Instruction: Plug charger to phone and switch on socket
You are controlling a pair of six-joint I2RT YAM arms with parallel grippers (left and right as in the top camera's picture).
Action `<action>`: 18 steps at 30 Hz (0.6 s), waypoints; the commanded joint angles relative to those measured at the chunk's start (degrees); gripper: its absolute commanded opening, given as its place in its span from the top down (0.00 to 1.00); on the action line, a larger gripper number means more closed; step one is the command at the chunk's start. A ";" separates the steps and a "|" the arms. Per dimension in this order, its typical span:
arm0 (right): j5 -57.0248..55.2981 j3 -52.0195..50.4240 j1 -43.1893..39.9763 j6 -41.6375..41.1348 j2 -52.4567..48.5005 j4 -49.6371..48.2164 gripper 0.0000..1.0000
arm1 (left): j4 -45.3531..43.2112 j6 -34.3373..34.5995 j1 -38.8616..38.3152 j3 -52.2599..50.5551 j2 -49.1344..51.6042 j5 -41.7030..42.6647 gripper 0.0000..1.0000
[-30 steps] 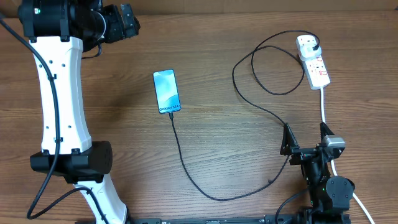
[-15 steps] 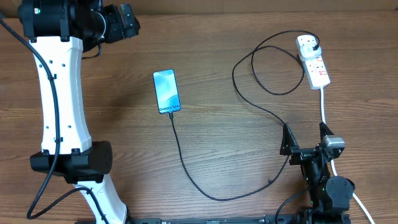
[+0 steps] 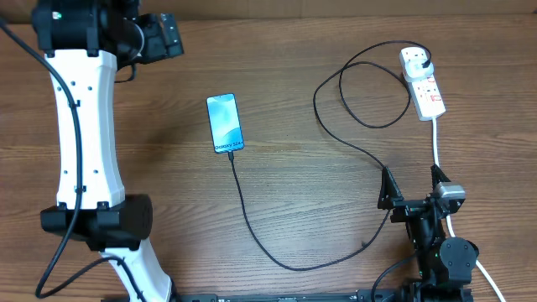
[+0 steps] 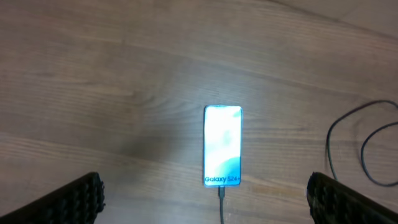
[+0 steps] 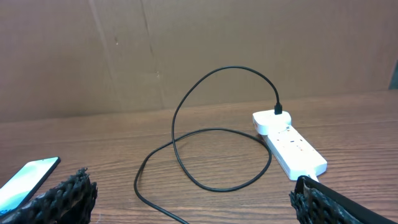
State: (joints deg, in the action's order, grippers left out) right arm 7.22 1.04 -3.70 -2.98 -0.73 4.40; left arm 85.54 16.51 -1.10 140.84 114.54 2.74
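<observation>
Wood table (image 3: 168, 168): brown planks ran under everything, seen from overhead.
Left arm (image 3: 80, 126): a white link stood along the left edge, with black joints at its two ends.
Left gripper (image 3: 168, 38): it hung over the far left of the table, well apart from the phone. In the left wrist view its two black fingers (image 4: 68, 202) sat at the opposite lower corners, spread wide, with nothing held between them.
Phone (image 3: 225, 123): it lay flat, left of centre, with its light-blue screen lit and dark blue text at the near end. The left wrist view showed it (image 4: 222, 146) centred below the camera.
Charger (image 5: 239, 67): its small connector (image 3: 232, 154) met the phone's near edge. The thin black cable swung toward the front edge, climbed to the right, and looped before the socket.
Right gripper (image 3: 409, 172): it was low at the right, beside the cable, with its fingers (image 5: 62, 199) parted and empty.
Socket (image 3: 424, 84): the white strip lay at the far right, with the rounded white plug (image 5: 278, 109) seated in its far end. I could not tell how its switch stood.
White cord (image 3: 437, 138): it ran from the socket's near end toward the right arm.
</observation>
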 commanded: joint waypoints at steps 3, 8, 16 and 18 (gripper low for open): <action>0.11 -0.59 0.33 -0.15 0.57 -0.35 0.00 | -14.47 -5.90 -0.90 -16.65 -11.98 7.98 0.00; 0.11 -0.59 0.33 -0.15 0.57 -0.35 0.00 | -29.22 -6.78 -0.92 -36.20 -25.88 9.05 0.00; 0.11 -0.59 0.33 -0.15 0.57 -0.35 0.00 | -49.70 -12.20 -0.90 -67.12 -50.36 8.70 0.00; 0.11 -0.59 0.33 -0.15 0.57 -0.35 0.00 | -54.49 -14.82 -0.90 -74.90 -56.39 8.70 0.00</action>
State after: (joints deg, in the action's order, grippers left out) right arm 7.25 1.04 -3.66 -2.98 -0.73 4.34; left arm 34.09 7.09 -1.87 75.18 64.47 10.92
